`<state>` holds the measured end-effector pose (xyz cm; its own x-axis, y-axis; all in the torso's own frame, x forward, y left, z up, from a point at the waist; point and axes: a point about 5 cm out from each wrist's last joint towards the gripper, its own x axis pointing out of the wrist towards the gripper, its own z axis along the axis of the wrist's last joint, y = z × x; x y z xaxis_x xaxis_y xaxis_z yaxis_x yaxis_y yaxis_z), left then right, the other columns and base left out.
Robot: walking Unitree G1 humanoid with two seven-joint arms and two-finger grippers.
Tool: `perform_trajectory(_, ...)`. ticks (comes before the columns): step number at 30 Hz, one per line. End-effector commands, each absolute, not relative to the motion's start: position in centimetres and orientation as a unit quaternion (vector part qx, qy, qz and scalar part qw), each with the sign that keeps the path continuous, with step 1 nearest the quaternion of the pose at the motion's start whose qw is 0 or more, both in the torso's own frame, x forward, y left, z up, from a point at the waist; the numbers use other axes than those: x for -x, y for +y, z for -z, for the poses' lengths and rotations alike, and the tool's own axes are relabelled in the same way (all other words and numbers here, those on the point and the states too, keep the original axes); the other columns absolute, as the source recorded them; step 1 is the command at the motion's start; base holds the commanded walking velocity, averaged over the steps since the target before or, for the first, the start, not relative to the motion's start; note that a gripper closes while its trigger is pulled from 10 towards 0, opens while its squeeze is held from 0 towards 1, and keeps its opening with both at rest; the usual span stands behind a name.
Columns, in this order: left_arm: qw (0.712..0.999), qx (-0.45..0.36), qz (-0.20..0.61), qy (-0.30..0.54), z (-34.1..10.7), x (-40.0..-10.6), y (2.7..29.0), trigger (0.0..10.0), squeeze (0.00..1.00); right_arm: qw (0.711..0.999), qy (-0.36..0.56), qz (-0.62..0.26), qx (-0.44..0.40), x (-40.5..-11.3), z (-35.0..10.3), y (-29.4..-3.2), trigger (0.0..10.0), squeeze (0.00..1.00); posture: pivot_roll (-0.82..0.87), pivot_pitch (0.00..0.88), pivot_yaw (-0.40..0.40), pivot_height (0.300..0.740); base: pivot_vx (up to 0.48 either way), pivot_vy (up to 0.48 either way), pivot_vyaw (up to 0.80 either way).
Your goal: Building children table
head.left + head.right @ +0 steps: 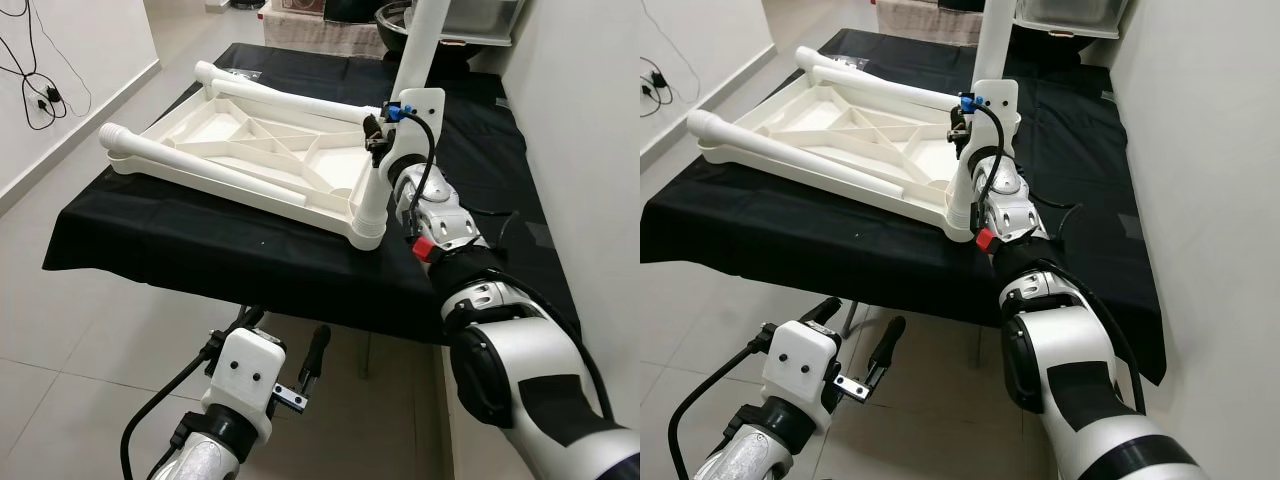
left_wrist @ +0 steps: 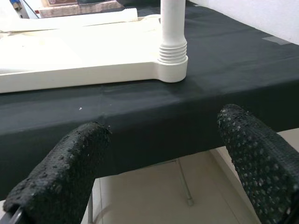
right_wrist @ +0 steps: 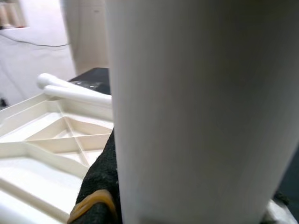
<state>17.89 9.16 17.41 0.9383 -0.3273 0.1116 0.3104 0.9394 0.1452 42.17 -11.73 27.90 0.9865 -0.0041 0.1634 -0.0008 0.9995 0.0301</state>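
Our right gripper (image 1: 378,135) clasps the upright leg (image 1: 405,90).
Our left gripper (image 2: 163,163) hangs wide; its wrist view reveals the leg's threaded collar (image 2: 173,52).

Upright leg (image 1: 418,60) top cut off by frame edge; right gripper fingers (image 3: 96,186) mostly hidden behind it.

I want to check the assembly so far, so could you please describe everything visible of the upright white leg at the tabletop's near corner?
The upright leg is a smooth white plastic-looking tube with a ridged collar at its base, standing vertically in the near corner socket of the upturned tabletop. The right gripper is shut around it partway up. Its top runs out of frame.
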Motion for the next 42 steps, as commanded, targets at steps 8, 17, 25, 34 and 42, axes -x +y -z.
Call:
perform_trajectory(8, 0.983, -0.068, 0.157, -0.061, -17.1, -18.0, 9.3, 10.0, 0.0, 0.982, -0.011, 0.186, 0.009, -41.8, -24.4, -14.9, 10.0, 0.0, 0.08, 0.157, -0.076, 0.74, 0.0, 0.0, 0.0)
perform_trajectory(17, 0.983, -0.069, 0.157, -0.064, -17.1, -18.3, 9.4, 10.0, 0.0, 0.941, -0.031, 0.337, 0.001, -41.0, -24.9, -16.0, 10.0, 0.0, 0.08, 0.153, -0.077, 0.74, 0.0, 0.0, 0.0)
perform_trajectory(25, 0.983, -0.07, 0.154, -0.065, -17.2, -18.4, 9.5, 10.0, 0.0, 0.871, -0.016, 0.49, -0.026, -39.9, -24.7, -18.0, 10.0, 0.0, 0.08, 0.159, -0.077, 0.74, 0.0, 0.0, 0.0)
perform_trajectory(34, 0.982, -0.07, 0.158, -0.073, -17.4, -18.8, 9.2, 10.0, 0.0, 0.806, -0.021, 0.591, -0.003, -39.0, -25.4, -19.4, 10.0, 0.0, 0.1, 0.168, -0.082, 0.74, 0.0, 0.0, 0.0)
perform_trajectory(42, 0.982, -0.068, 0.158, -0.075, -17.6, -18.8, 9.1, 10.0, 0.0, 0.777, -0.002, 0.628, -0.03, -38.7, -25.3, -19.7, 10.0, 0.0, 0.1, 0.178, -0.087, 0.74, 0.0, 0.0, 0.0)
